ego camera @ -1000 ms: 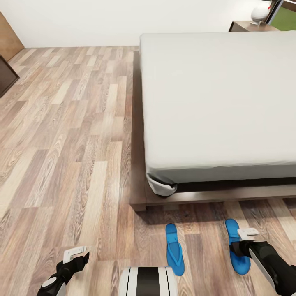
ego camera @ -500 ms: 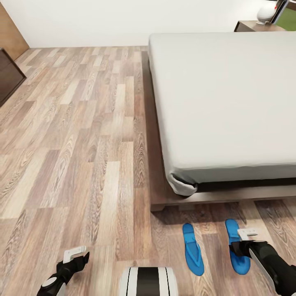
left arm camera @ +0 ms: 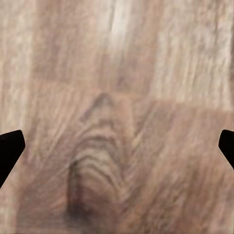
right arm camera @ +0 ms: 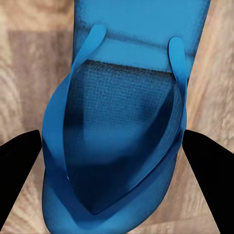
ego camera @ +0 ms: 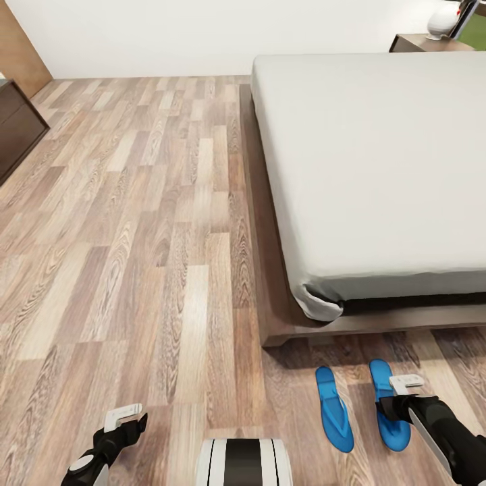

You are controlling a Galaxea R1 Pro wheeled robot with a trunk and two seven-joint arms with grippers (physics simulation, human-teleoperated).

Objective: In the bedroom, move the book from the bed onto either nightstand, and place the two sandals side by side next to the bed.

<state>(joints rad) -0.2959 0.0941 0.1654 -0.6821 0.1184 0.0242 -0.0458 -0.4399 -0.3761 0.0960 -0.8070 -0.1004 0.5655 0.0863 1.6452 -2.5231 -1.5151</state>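
Observation:
Two bright blue sandals lie on the wood floor at the foot of the bed (ego camera: 378, 169). One sandal (ego camera: 334, 410) rests free on the planks. My right gripper (ego camera: 399, 403) sits over the other sandal (ego camera: 383, 378), close beside the first. In the right wrist view, the black fingertips (right arm camera: 19, 165) press against both side edges of this sandal (right arm camera: 117, 126), so the gripper (right arm camera: 114, 163) is shut across its width. My left gripper (ego camera: 127, 424) hangs open above bare floor, its fingertips (left arm camera: 9, 148) wide apart. The book is out of view. A nightstand (ego camera: 415, 43) stands beyond the bed.
A white lamp (ego camera: 445, 19) stands on the nightstand. A long dark dresser (ego camera: 17, 128) lines the left wall. The bed's dark wood frame (ego camera: 270, 317) juts out past the mattress corner. Open plank floor (ego camera: 148, 223) stretches left of the bed.
The camera has shifted, so the bed and the free sandal slid right in the picture. The gripped sandal stayed under my right gripper and now lies closer to the free one.

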